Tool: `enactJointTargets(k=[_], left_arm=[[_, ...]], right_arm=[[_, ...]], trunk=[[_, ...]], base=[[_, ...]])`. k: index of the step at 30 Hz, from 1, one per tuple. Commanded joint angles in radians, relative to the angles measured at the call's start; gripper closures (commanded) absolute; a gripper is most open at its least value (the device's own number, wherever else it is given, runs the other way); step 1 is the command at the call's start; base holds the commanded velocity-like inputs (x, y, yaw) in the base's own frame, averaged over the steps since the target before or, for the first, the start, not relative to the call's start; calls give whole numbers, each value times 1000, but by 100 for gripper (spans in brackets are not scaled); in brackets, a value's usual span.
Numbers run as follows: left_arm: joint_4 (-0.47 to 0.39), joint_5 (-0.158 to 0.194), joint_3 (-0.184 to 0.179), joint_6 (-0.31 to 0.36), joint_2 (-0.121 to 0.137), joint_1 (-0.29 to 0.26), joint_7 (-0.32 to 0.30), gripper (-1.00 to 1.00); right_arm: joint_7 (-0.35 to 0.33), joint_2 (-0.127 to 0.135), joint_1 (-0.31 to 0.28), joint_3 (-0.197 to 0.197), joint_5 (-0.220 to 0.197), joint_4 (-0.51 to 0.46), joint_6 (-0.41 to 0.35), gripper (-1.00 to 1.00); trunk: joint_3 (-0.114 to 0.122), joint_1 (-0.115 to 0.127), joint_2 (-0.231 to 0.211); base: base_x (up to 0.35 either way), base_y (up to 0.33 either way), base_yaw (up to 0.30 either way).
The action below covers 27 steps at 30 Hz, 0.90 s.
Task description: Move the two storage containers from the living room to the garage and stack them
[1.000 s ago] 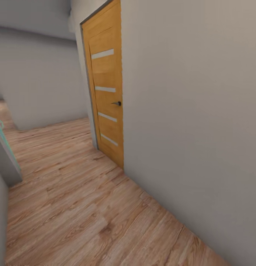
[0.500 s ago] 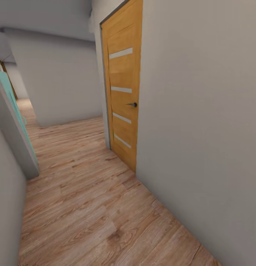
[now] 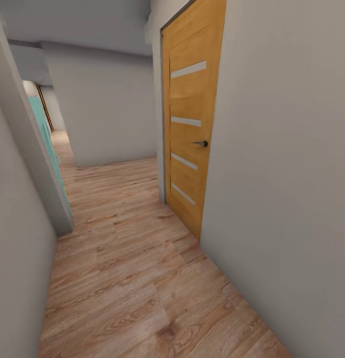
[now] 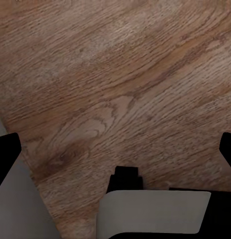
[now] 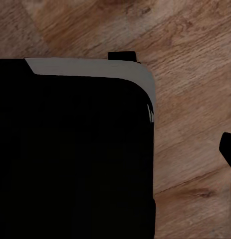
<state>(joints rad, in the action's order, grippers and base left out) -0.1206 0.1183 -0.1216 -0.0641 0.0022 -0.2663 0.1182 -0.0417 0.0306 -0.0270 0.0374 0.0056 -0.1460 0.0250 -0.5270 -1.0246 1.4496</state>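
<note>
- Left tool, in the left wrist view: two dark fingertips sit at opposite edges of the picture, one on one side and the other at the far side. They stand wide apart with nothing between them.
- Beyond the left tool lies a wood plank floor with brown swirling grain. A pale grey and black part of the robot's body shows near the tool.
- Right tool, in the right wrist view: one dark fingertip shows at the picture's edge. A large black shape with a pale grey rim covers the rest, so I cannot tell whether this tool is wide or narrow, or whether it holds anything.
- Around that black shape the same wood plank floor is visible.
- Head view: a narrow hallway with a light wood plank floor running away from the camera.
- On the right, a plain grey wall stands close by. Set into it is a closed orange wooden door with four pale horizontal strips and a dark handle.
- On the left, another grey wall is close, and past its end a teal panel leans into sight.
- At the far end a grey wall block stands, with the floor passing on beside it.
- I cannot tell where the storage containers lie relative to either tool.
</note>
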Motion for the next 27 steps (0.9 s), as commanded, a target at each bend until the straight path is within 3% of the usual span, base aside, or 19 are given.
enactJointTargets(k=[1,27], left_arm=[[1,11,-9,-3,0,-1,3,-100],[1,11,-9,-3,-8,-1,3,-100]], right_arm=[[-4,0,0,4,1,0,3,-100],[-4,0,-1,4,1,0,3,-100]], trunk=[[-1,0,0],[7,0,0]], base=[[241,0,244],[248,0,248]])
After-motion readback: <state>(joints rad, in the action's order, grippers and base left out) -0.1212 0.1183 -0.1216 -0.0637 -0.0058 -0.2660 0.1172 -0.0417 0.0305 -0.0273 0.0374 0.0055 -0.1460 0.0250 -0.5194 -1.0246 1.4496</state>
